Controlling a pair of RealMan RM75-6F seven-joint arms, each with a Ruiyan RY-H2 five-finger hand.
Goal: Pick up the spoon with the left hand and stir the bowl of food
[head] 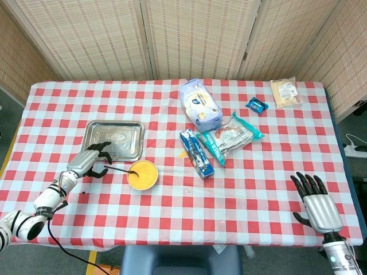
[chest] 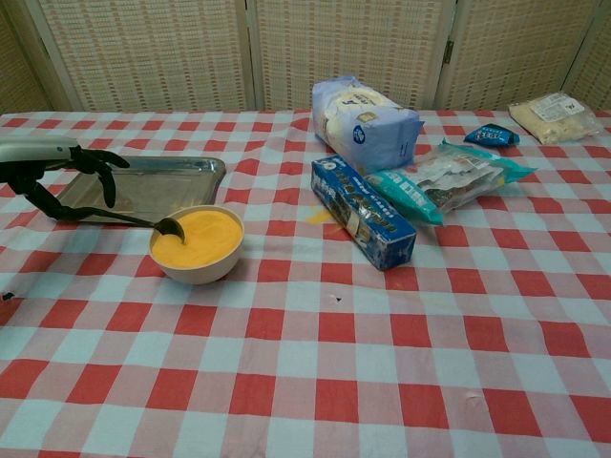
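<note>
A white bowl (head: 143, 175) (chest: 197, 246) of yellow food stands on the checked cloth just in front of the metal tray. A dark spoon (head: 118, 169) (chest: 129, 220) leans on the bowl's left rim, its scoop at the food and its handle pointing left. My left hand (head: 90, 161) (chest: 50, 164) hovers left of the handle's end with fingers spread and curved downward, holding nothing. Whether the thumb touches the handle tip I cannot tell. My right hand (head: 314, 200) lies open near the table's front right edge, seen only in the head view.
The metal tray (head: 132, 129) (chest: 196, 170) lies behind the bowl and the left hand. A blue box (chest: 363, 212), a teal packet (chest: 449, 183) and a pale bag (chest: 363, 119) crowd the middle. A small blue packet (head: 256, 105) and a beige packet (head: 285, 93) sit far right.
</note>
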